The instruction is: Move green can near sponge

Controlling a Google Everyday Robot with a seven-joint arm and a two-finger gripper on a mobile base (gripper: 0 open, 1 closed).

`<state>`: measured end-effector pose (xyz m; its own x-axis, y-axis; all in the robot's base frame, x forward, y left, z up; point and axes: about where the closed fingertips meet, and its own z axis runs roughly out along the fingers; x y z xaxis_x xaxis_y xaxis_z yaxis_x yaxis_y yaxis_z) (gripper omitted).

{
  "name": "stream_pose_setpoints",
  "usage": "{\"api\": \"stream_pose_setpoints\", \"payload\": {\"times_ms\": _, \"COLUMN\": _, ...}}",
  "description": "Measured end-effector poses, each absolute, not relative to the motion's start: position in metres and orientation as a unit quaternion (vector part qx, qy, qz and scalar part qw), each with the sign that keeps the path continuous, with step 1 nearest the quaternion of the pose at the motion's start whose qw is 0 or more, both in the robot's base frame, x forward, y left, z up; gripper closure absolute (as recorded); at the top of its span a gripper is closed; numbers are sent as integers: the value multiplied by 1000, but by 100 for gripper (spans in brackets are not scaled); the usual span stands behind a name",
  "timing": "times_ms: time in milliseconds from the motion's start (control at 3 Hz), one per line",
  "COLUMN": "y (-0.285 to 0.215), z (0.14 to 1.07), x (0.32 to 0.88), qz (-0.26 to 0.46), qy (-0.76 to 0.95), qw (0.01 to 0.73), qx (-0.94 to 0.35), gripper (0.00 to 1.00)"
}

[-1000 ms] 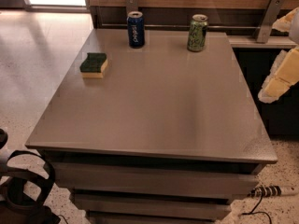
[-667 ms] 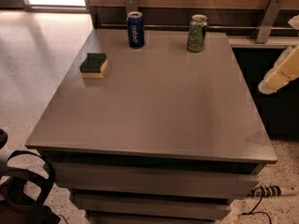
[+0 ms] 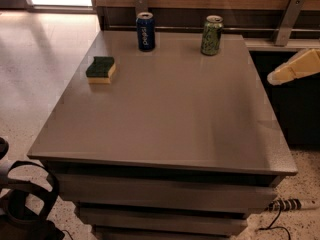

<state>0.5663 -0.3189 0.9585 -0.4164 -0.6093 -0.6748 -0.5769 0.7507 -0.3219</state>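
The green can (image 3: 212, 35) stands upright at the far right of the grey table top (image 3: 165, 114), mottled green and black with a silver top. The sponge (image 3: 101, 69) lies flat near the table's left edge, dark green on top with a pale yellow base, well left of the can. My gripper (image 3: 280, 75) is a pale cream shape at the right edge of the camera view. It sits beyond the table's right edge, right of the green can and nearer the camera, touching nothing. It holds nothing that I can see.
A blue can (image 3: 145, 31) with white lettering stands at the far edge, between the sponge and the green can. A wooden wall with two metal brackets (image 3: 289, 20) runs behind the table. A power strip (image 3: 290, 204) lies on the floor at the lower right, and dark gear (image 3: 25, 204) at the lower left.
The cream gripper at the right edge has tilted flatter and less of it shows. The cans and the sponge have not moved.
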Motion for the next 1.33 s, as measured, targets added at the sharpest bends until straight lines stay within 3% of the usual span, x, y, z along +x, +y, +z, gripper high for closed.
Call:
{"api": "stream_pose_setpoints", "payload": {"times_ms": 667, "y": -335, "z": 956, "x": 637, "qz": 15, "qy": 802, "qw": 521, "qx": -292, "gripper": 0}}
{"api": "stream_pose_setpoints", "payload": {"times_ms": 1333, "y": -318, "z": 967, "x": 693, "qz": 63, "qy": 749, "qw": 584, "qx": -305, "gripper": 0}}
